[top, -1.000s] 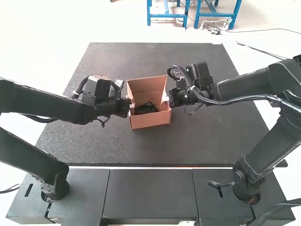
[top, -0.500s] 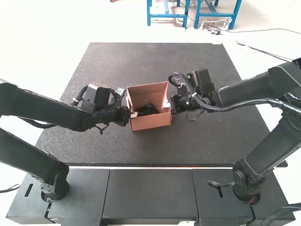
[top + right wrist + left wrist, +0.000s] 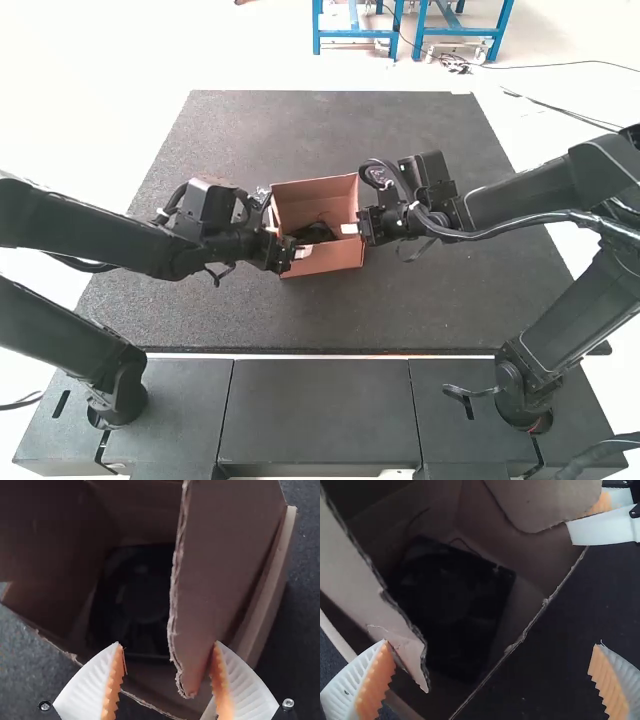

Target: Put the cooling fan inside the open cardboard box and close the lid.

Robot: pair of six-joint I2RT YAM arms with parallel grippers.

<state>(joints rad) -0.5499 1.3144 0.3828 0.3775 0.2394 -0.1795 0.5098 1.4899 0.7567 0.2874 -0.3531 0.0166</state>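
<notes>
The left gripper (image 3: 490,685) is spread wide and grasps nothing. One of its pads (image 3: 372,680) sits just beside the torn lower edge of the left flap (image 3: 355,590), perhaps touching it. The other pad hangs over the mat (image 3: 580,610), outside the front wall. The right gripper (image 3: 167,680) is likewise released, its fingers straddling the right flap (image 3: 225,570). The card stands between the pads and close to one of them. I cannot tell whether it is touched, but it is not pinched. Both flaps stand up from the box (image 3: 325,258), leaning a little inward, with one gripper at each side. The box sits mid-mat between the two arms. The fan (image 3: 452,615) lies on the box's floor, dark and wholly below the rim. So the first half looks done: the fan is in. What is left, as I judge it, is the whole closing: side flaps pushed down, then the lid folded over the opening
</notes>
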